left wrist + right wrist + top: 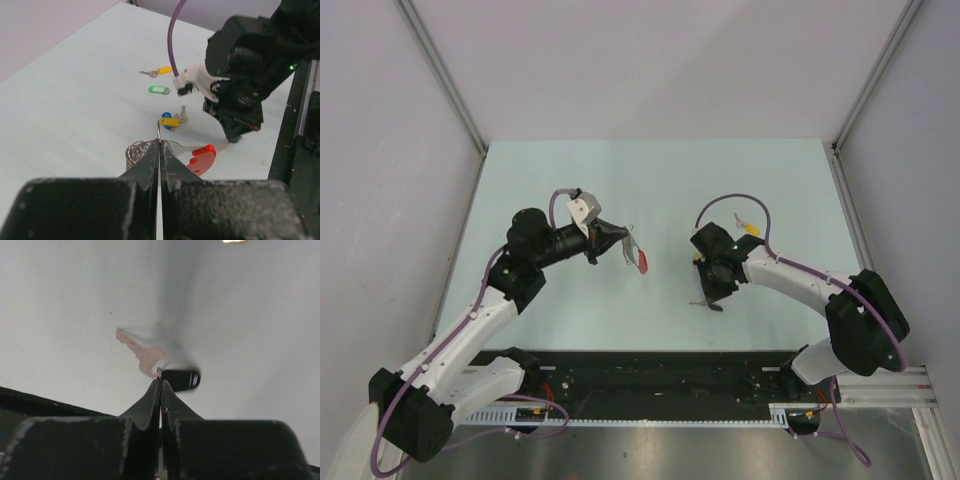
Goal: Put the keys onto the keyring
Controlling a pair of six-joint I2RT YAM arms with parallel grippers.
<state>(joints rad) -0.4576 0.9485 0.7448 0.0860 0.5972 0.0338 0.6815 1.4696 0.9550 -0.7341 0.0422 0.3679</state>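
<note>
Both claws pinched shut: left claw [159, 143] grips the keyring [134, 151], partly hidden behind it; right claw [159, 381] nips a blurred black key [148, 358], centre frame.

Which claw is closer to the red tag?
Left. The left gripper is pinching the keyring, with the red tag hanging right beside its tips. The right gripper is well off to the side, closed on the black key.
</note>
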